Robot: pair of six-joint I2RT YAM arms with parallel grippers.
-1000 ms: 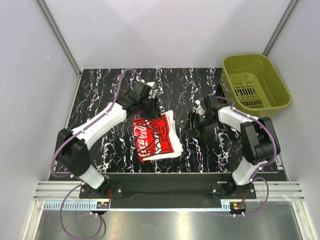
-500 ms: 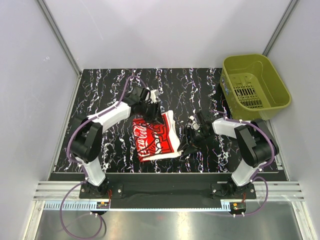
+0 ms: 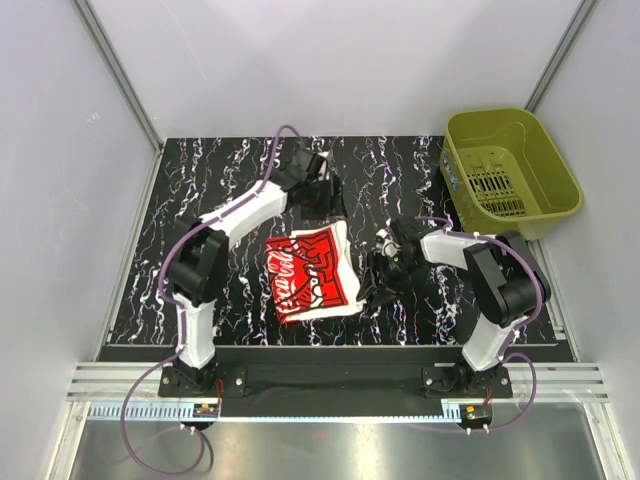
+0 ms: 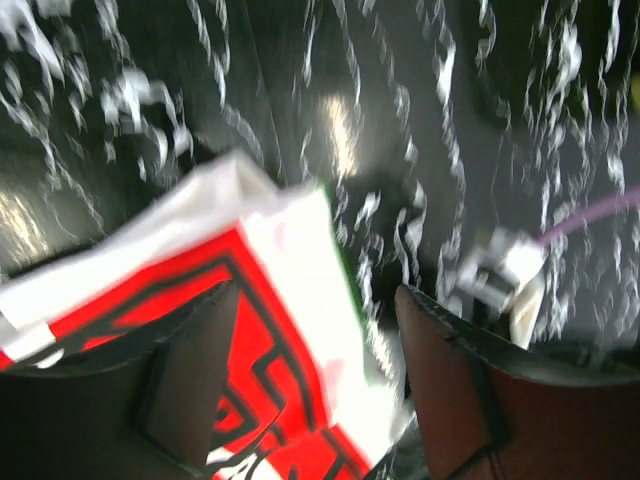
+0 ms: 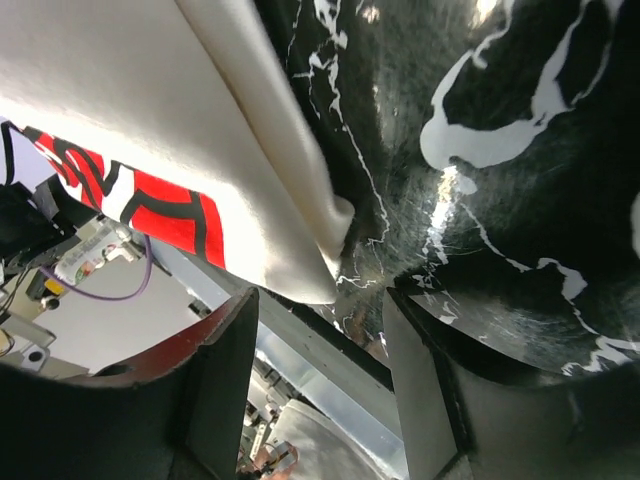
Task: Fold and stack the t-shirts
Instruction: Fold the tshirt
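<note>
One t-shirt (image 3: pixel 311 270), white with a red and black print, lies folded in a rough rectangle in the middle of the black marbled table (image 3: pixel 210 170). My left gripper (image 3: pixel 328 192) is open and empty, raised just beyond the shirt's far edge; its view looks down on the shirt's far corner (image 4: pixel 270 290). My right gripper (image 3: pixel 372 272) is open and empty, low at the table beside the shirt's right edge. The shirt's white edge (image 5: pixel 250 180) lies close in front of its fingers, not between them.
An olive green basket (image 3: pixel 510 170) stands empty at the back right corner. White walls and metal posts enclose the table. A dark rail (image 3: pixel 330 375) runs along the near edge by the arm bases.
My left gripper has moved down and away from the shirt's far edge toward the back. My right gripper has moved down and toward the near side, beside the shirt's right edge. The shirt lies nearly unchanged.
</note>
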